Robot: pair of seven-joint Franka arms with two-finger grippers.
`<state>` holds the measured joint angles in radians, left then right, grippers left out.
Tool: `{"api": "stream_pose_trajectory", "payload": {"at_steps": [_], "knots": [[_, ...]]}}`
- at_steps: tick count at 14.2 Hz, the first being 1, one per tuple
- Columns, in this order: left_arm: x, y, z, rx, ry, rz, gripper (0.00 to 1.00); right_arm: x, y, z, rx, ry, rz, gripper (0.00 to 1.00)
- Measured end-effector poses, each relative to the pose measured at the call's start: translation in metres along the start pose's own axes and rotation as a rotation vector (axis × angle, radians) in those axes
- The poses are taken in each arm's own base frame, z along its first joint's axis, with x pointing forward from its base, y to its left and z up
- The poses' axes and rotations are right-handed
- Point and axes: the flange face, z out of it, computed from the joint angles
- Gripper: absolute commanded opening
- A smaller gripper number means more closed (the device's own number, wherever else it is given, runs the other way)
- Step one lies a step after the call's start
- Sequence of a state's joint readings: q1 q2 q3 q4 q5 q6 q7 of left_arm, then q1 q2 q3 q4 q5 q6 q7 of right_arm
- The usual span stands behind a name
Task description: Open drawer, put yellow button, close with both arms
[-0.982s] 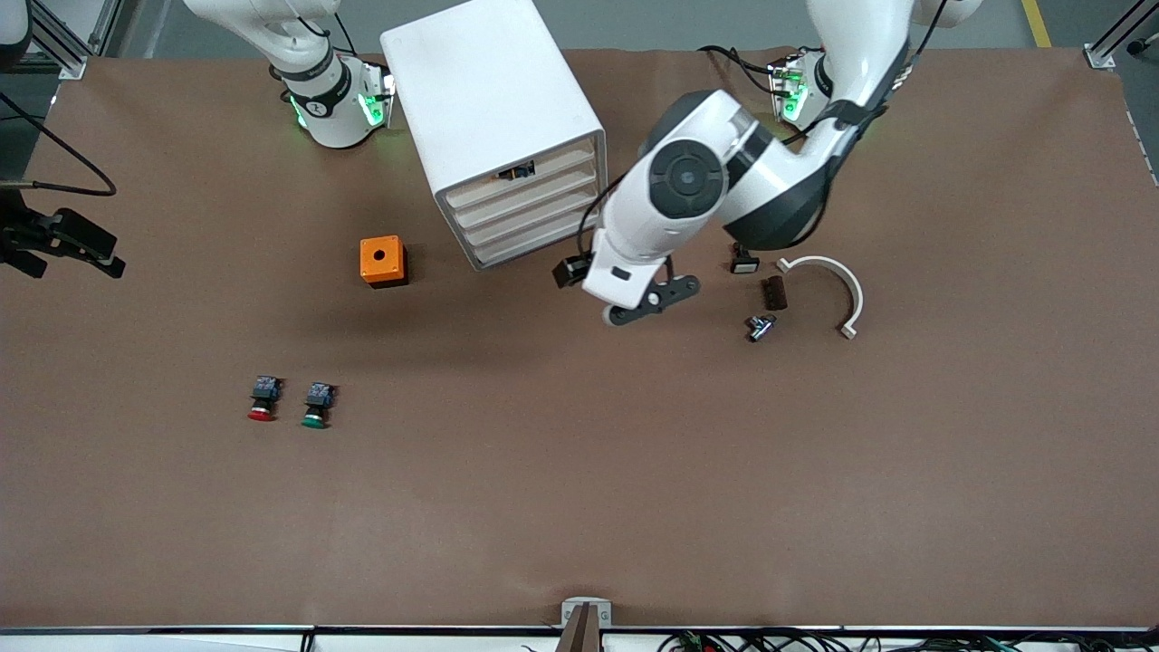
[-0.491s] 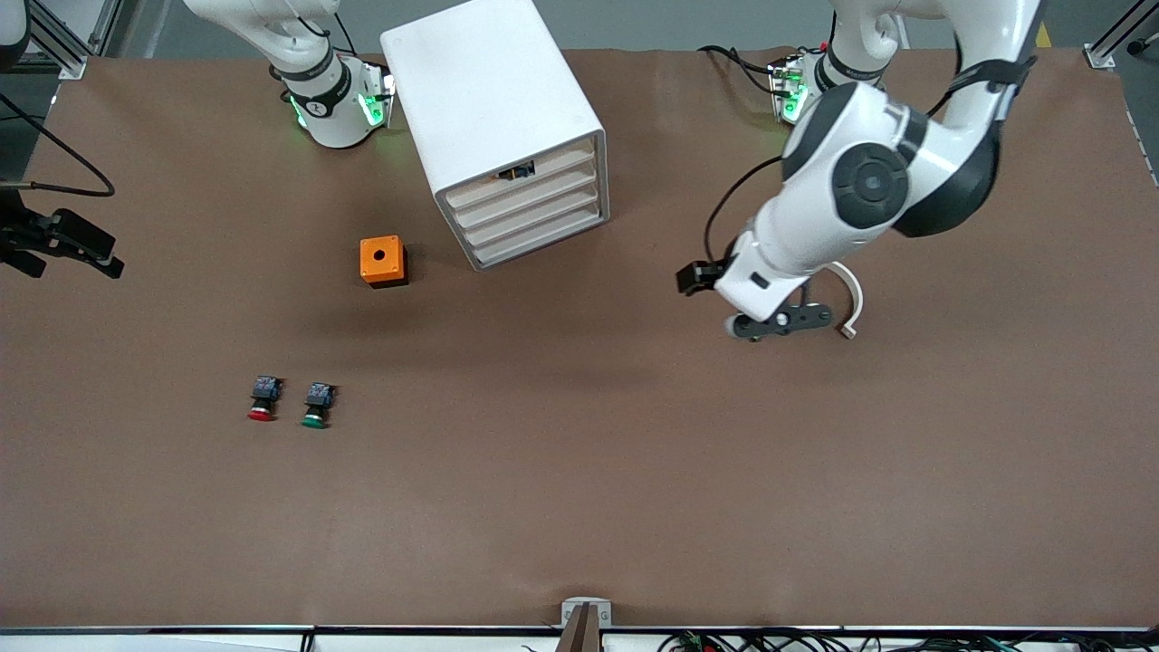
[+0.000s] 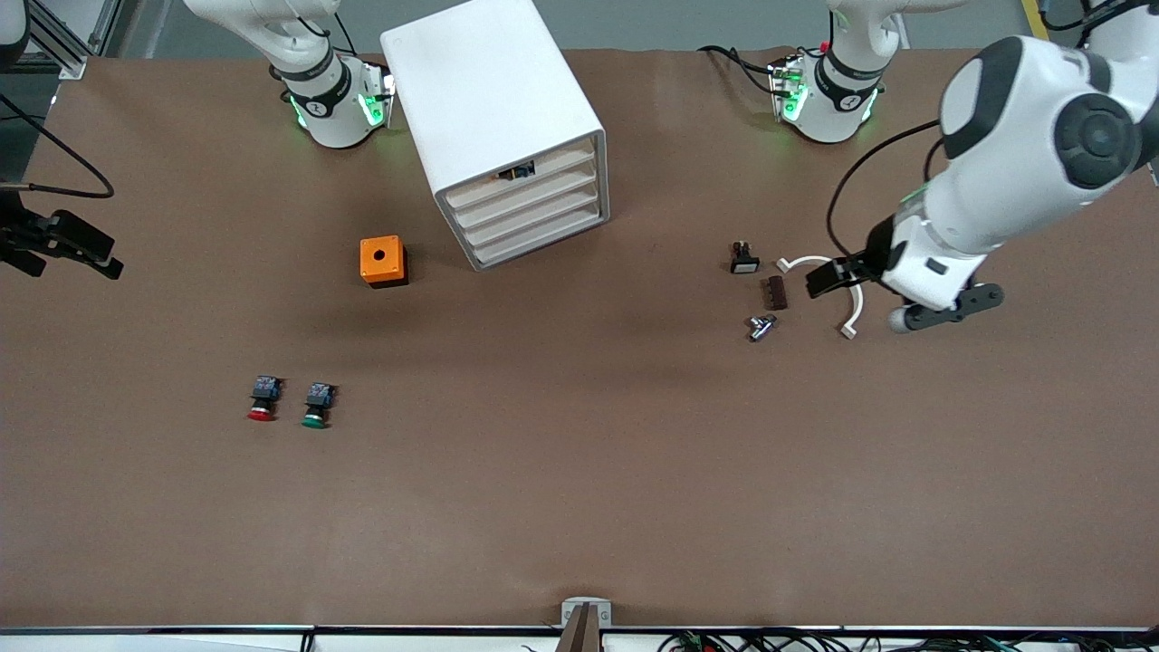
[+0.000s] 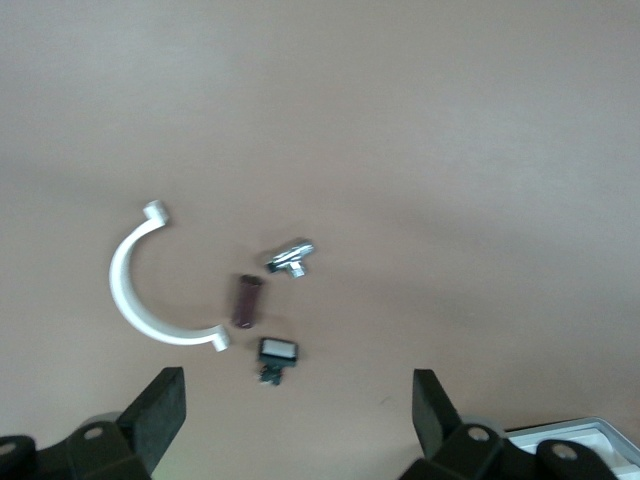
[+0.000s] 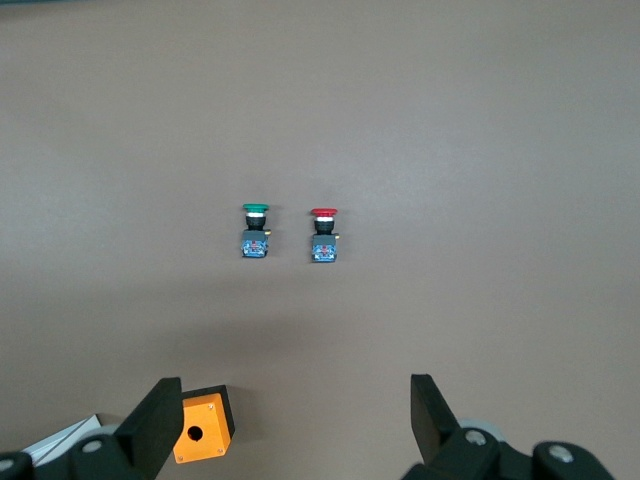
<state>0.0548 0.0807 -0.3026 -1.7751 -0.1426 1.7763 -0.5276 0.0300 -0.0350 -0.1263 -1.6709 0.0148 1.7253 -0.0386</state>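
The white cabinet (image 3: 493, 109) stands near the right arm's base, and its four cream drawer fronts look level with each other. A small dark thing with an orange spot (image 3: 518, 169) shows at the top drawer (image 3: 552, 165); I cannot tell if it is the yellow button. My left gripper (image 3: 946, 308) hangs over the table beside a white curved clip (image 3: 851, 290). Its fingers (image 4: 160, 412) are wide apart and empty. My right gripper (image 5: 290, 420) shows at the left edge of the front view. It is open and empty, high over the table by an orange box (image 5: 203, 427).
The orange box (image 3: 383, 261) sits by the cabinet. A red button (image 3: 263, 398) and a green button (image 3: 317, 405) lie nearer the front camera. A small black switch (image 3: 743, 259), a brown piece (image 3: 773, 292) and a metal piece (image 3: 761, 327) lie beside the clip.
My left arm swung away from in front of the cabinet toward its own end of the table, passing over the small parts. Cabinet, buttons and box have not moved.
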Motion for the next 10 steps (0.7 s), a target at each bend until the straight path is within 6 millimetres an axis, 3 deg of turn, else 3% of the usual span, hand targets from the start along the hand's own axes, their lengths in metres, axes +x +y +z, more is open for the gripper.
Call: {"api": "stream_pose_trajectory", "payload": {"at_steps": [2, 6, 8, 10], "knots": [[0.009, -0.016, -0.013, -0.004, 0.001, -0.031, 1.00, 0.001, 0.000, -0.006, 0.000, 0.011, -0.001, 1.00], [0.013, -0.019, -0.030, -0.019, 0.024, -0.024, 1.00, 0.000, 0.000, -0.013, 0.000, 0.025, 0.000, 1.00], [0.012, -0.021, -0.036, -0.014, 0.016, 0.057, 1.00, 0.000, 0.000, -0.013, 0.000, 0.025, 0.000, 1.00], [0.018, -0.037, -0.043, 0.004, 0.008, 0.154, 1.00, 0.000, 0.000, -0.013, 0.000, 0.025, 0.000, 1.00]]}}
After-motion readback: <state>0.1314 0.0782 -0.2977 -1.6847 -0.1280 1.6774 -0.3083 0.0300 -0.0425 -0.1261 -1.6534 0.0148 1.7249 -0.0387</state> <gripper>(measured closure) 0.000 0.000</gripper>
